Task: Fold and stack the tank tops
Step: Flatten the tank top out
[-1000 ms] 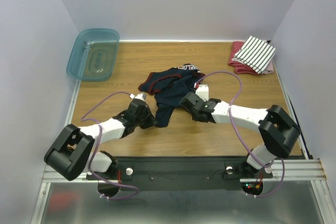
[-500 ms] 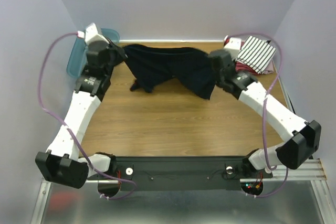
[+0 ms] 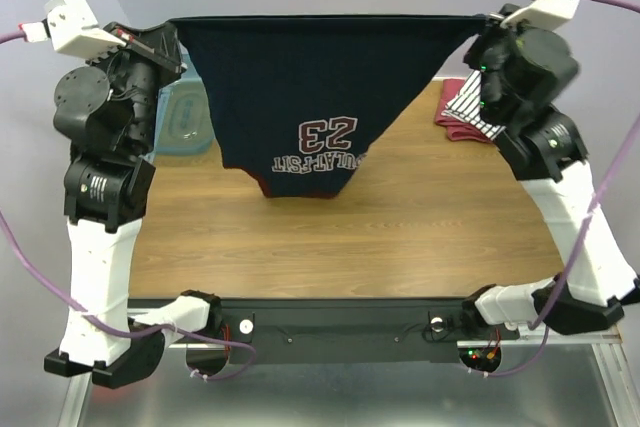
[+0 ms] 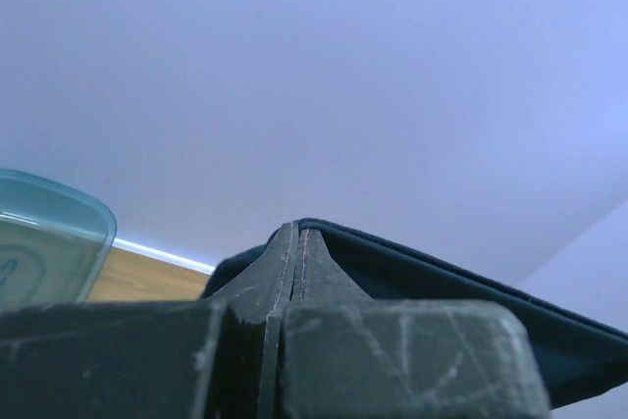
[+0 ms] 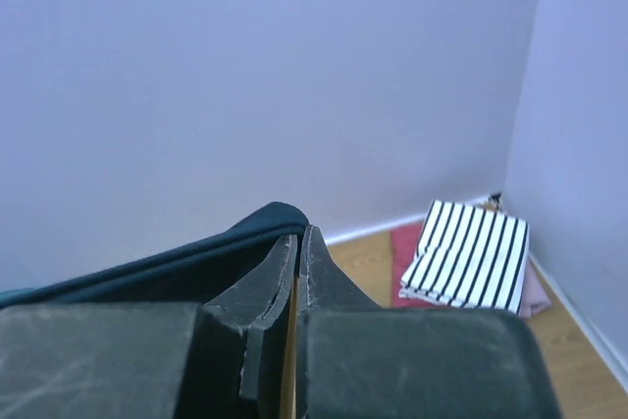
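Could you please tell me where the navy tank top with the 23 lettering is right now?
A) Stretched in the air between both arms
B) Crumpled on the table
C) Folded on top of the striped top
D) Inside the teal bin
A: the navy tank top hangs spread above the table, its upper edge pinched at one corner by the shut fingers of the left gripper and at the other by those of the right gripper.
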### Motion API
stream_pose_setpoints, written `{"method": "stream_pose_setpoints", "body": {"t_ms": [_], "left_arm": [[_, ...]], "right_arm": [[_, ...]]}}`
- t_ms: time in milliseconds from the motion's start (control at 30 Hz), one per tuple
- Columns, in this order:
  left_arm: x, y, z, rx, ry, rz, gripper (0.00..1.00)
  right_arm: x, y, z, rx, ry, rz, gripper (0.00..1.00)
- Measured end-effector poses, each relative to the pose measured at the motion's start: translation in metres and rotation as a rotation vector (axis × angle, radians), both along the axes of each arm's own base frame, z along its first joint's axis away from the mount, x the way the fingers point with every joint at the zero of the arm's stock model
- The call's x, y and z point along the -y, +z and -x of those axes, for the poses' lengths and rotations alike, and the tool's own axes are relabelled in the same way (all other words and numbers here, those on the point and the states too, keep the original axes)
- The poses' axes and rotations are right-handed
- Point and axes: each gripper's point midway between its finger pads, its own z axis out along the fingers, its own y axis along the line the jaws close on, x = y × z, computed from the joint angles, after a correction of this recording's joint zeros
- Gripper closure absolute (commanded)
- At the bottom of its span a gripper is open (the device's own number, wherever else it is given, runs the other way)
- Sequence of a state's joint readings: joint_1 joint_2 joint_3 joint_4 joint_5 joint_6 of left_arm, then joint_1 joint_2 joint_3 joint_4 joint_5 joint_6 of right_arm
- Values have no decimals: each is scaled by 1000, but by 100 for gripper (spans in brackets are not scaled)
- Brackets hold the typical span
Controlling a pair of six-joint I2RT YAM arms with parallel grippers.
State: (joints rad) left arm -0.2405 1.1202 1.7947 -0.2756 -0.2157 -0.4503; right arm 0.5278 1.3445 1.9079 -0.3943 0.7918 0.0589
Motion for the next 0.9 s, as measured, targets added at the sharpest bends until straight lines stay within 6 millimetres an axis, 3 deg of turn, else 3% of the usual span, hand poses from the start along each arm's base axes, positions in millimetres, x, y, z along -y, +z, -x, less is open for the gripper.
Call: {"method": "stream_pose_setpoints", "body": {"t_ms": [167, 333, 500, 633, 700, 733, 833, 900], "left_arm": [[0, 7, 20, 22, -28, -2, 100], [4, 15, 24, 43, -52, 5, 100], [10, 16, 0, 53, -55, 24, 100], [17, 10, -49, 59, -46, 43, 100], [18, 8, -81, 72, -35, 55, 100], [19, 12, -92, 90, -34, 59, 100], [25, -2, -165, 73, -39, 65, 100], [28, 4, -211, 112, -60, 71, 100]], "right_arm": [[13, 36, 36, 99, 60, 12, 99], [20, 63, 63, 189, 111, -10, 100], [10, 72, 46, 209, 110, -4, 99], [-12, 56, -2, 177, 102, 40, 99], [-21, 40, -41, 144, 93, 69, 99], [-28, 29, -72, 125, 101, 86, 99], [-32, -2, -146, 81, 107, 115, 100], [-35, -20, -187, 68, 122, 128, 99]]}}
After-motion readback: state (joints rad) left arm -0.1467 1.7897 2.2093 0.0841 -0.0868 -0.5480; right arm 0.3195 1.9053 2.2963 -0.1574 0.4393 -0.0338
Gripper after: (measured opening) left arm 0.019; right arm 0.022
